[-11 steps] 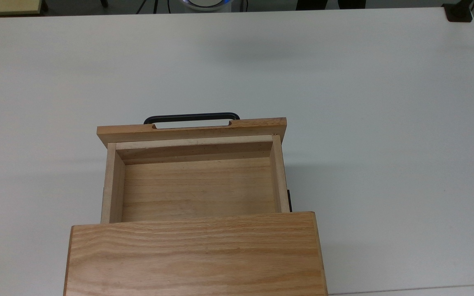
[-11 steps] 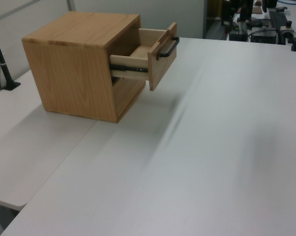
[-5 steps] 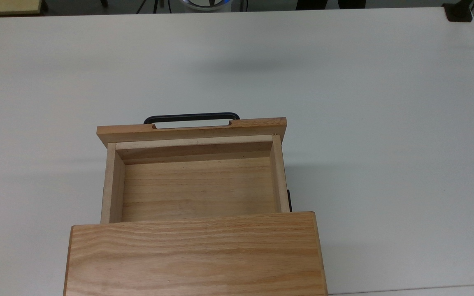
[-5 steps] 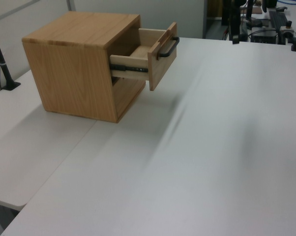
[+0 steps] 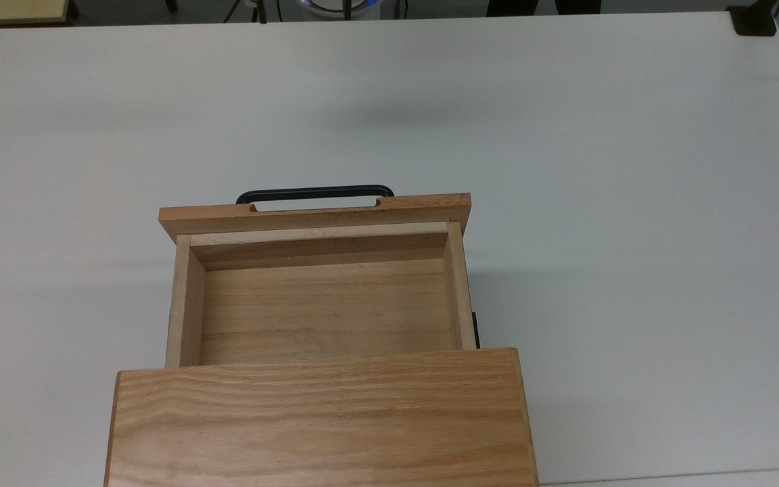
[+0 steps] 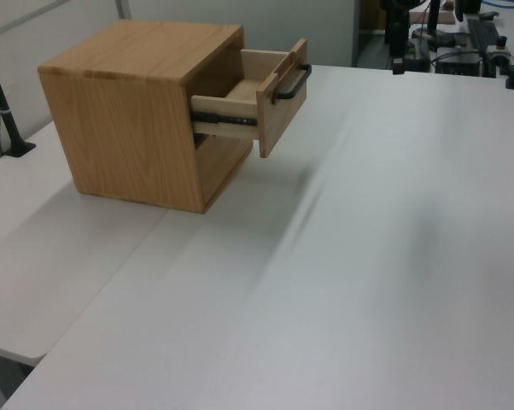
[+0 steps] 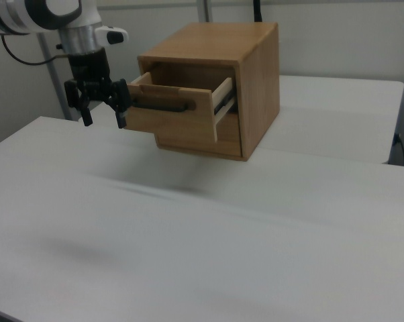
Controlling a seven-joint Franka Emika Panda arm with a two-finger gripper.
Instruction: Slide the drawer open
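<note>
Pincer [image 7: 101,109] with fingers spread, clear of the handle [image 7: 158,105] at the right view's left, drawer [image 5: 322,297] already slid well out of the cabinet [image 5: 318,419].

top view: overhead, close | left view, right view: opposite oblique sides | shared: drawer [image 5: 322,297]

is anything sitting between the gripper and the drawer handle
Nothing visible does. In the right view the open gripper hangs apart from the drawer, off the handle end, with only open air between them.
</note>
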